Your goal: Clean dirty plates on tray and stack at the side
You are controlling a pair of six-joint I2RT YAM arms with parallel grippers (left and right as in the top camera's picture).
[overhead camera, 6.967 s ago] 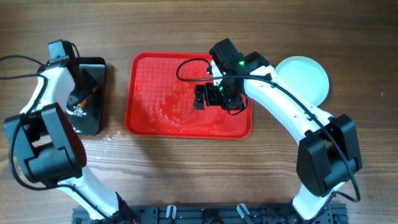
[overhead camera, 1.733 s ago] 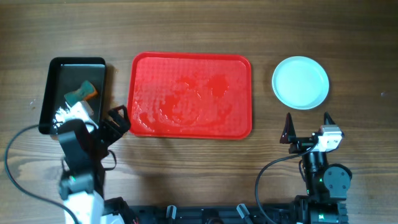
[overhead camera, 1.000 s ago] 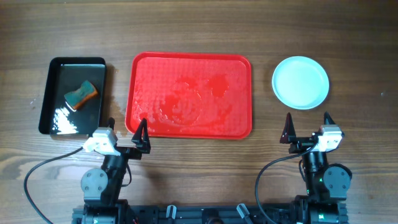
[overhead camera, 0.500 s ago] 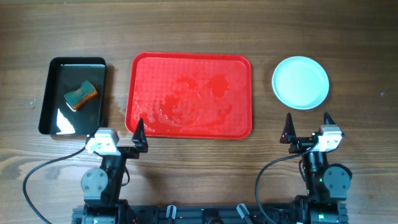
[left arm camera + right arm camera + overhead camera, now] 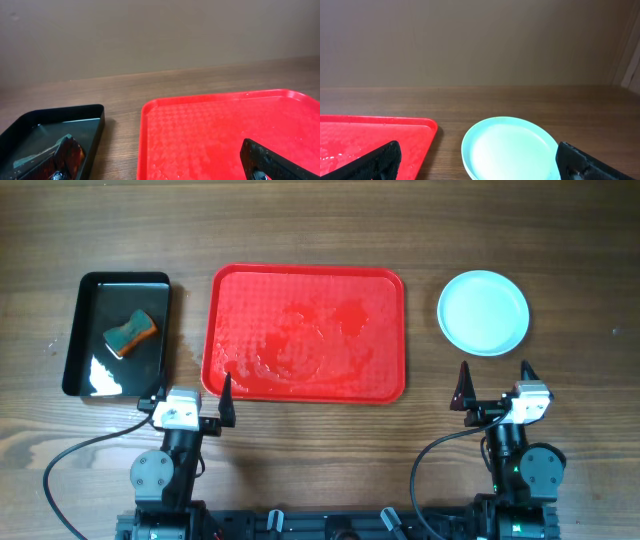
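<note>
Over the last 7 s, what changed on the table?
Left gripper pulled back from the black tray to the near edge, leaving the sponge lying inside. Right gripper withdrew from over the red tray and parked likewise. Both are open, holding nothing. Red tray and plates stayed put.

A green-and-orange sponge point(image 5: 131, 333) (lying askew) sits in the glossy black tray point(image 5: 124, 277) on the wooden table point(image 5: 300, 220).

Pale plate point(image 5: 483, 312) (clean) beside wet red tray point(image 5: 305, 332).
</note>
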